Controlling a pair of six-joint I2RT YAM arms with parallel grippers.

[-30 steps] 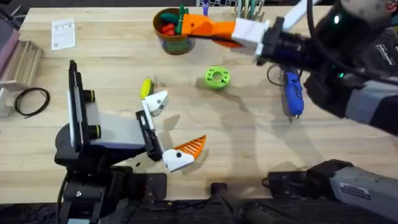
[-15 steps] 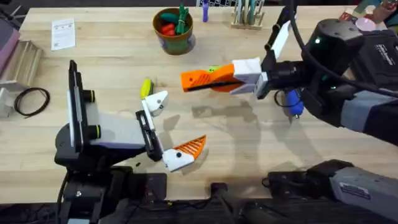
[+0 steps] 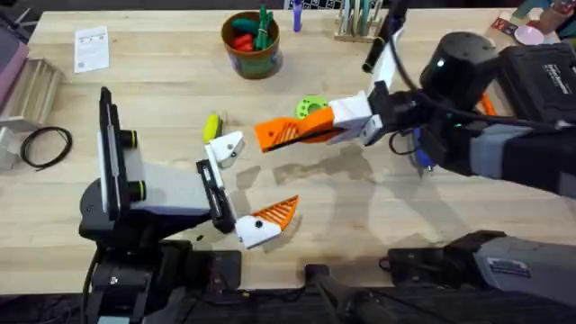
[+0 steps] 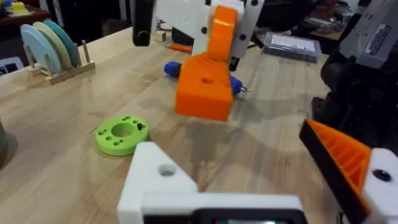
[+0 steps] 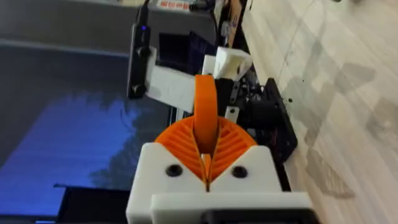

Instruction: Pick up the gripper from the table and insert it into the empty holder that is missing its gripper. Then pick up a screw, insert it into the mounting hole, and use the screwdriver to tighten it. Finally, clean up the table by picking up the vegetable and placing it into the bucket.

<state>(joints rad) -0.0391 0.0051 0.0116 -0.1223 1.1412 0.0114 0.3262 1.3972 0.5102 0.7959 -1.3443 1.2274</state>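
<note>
Above mid-table, the right gripper [image 3: 270, 135] has swung down from beside the bucket [image 3: 251, 42] since a second ago, its ribbed pads clamped together on the gripper [image 5: 205, 115], the orange wedge. It now hangs just beside the bare white holder [image 3: 226, 148] of the left gripper [image 3: 245, 184], whose fingers stand apart. The vegetable [image 3: 211, 125] lies by the holder; the screwdriver [image 3: 419, 148] lies under the right arm. A white card [image 3: 91, 48] carries unreadable print.
</note>
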